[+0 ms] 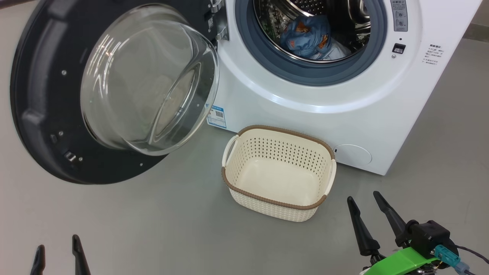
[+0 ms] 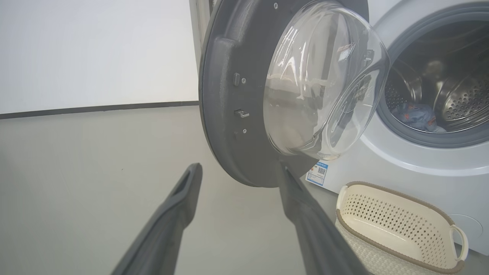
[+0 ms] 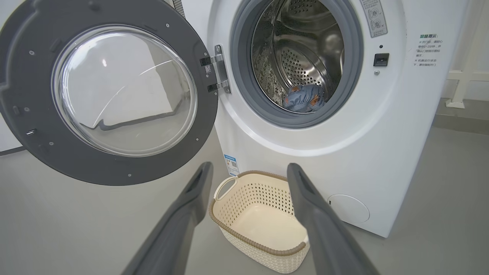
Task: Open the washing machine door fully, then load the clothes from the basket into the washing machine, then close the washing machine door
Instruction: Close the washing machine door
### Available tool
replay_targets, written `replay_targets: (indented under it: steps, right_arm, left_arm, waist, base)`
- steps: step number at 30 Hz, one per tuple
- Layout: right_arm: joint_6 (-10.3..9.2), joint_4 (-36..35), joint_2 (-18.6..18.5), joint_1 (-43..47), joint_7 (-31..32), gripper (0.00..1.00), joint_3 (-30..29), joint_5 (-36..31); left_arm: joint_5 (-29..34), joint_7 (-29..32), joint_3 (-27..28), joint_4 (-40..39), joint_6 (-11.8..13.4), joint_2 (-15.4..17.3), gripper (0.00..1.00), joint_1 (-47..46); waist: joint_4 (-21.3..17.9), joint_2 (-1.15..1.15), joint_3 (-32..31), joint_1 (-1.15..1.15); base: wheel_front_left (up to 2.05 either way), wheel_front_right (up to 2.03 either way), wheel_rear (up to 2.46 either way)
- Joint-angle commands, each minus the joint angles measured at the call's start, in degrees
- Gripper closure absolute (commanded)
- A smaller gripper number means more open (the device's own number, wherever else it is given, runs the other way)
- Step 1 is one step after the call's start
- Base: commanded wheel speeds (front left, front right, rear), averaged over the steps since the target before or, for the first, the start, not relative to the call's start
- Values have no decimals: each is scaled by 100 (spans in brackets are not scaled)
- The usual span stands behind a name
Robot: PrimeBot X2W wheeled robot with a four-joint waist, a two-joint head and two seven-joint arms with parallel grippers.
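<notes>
Door status: washing machine door (image 1: 42,114) hung wide open, swung out to the robot's left of the drum opening, with the hinge (image 1: 219,23) at the opening's left edge and the clear glass bowl (image 1: 149,76) bulging toward the head camera. Washing machine (image 1: 305,110) stood white-fronted, a blue-grey gasket (image 1: 305,74) ringing the opening. Clothes (image 1: 307,38) sat bunched inside the drum, low and near the front lip: blue fabric with orange prints, a pale patch at the right. Basket (image 1: 275,208) was upright on the grey floor (image 1: 153,221) just in front of the machine, below the opening, its bare bottom showing. Left gripper (image 1: 57,244) was low at the left of the head view, fingers spread apart, nothing between them, well apart from the door. Its wrist camera looked along the fingers toward the door's lower rim. Right gripper (image 1: 363,196) was at lower right, fingers apart too, gripping nothing, near the basket's right corner but clear of it. Its wrist camera looked over the basket at the opening.
</notes>
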Motion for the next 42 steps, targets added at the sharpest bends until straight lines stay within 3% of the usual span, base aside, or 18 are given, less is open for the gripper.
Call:
replay_targets:
  steps: [1, 7, 8, 9, 10, 28, 38, 42]
  right_arm:
    - [9, -114, -34, -89, -28, 0, 148, -32]
    - [9, -102, -47, -86, -28, 0, 152, -17]
    - [9, -101, -47, -85, -28, 0, 151, -17]
    - [9, -100, -46, -85, -28, 0, 149, -17]
    - [9, -100, -44, -84, -28, 0, 147, -16]
    - [9, -116, -44, -126, -28, 0, 144, -9]
    - [9, -124, -50, -142, -28, 0, 155, -9]
    - [9, -120, -63, -144, -28, 0, 157, -4]
  left_arm:
    - [-15, -31, 182, -120, 36, 36, 0, -128]
    - [-54, -31, 184, -108, 29, 36, 0, -115]
    - [-70, -31, 180, -83, 15, 36, 54, -111]
    - [-93, -31, 181, -62, 8, 36, 88, -112]
    - [-115, -31, 180, -41, 0, 36, 100, -115]
    - [-502, -31, 394, -23, -182, 36, 100, -367]
    - [-712, -31, 852, -155, -401, 36, 100, -668]
    - [-961, -31, 1240, -131, -614, 42, 100, -965]
  waist:
    - [-6, 0, 1, 0]
    - [-38, 0, -3, 0]
    - [-42, 0, -3, 0]
    - [-46, 0, -3, 0]
    - [-48, 0, -2, 0]
    - [-112, 0, 80, 0]
    - [-180, 0, 87, 0]
    - [-193, 0, 80, 0]
  base:
    - [0, 0, 0]
    - [0, 0, 0]
    - [0, 0, 0]
    - [0, 0, 0]
    - [0, 0, 0]
    - [0, 0, 0]
    - [0, 0, 0]
    - [0, 0, 0]
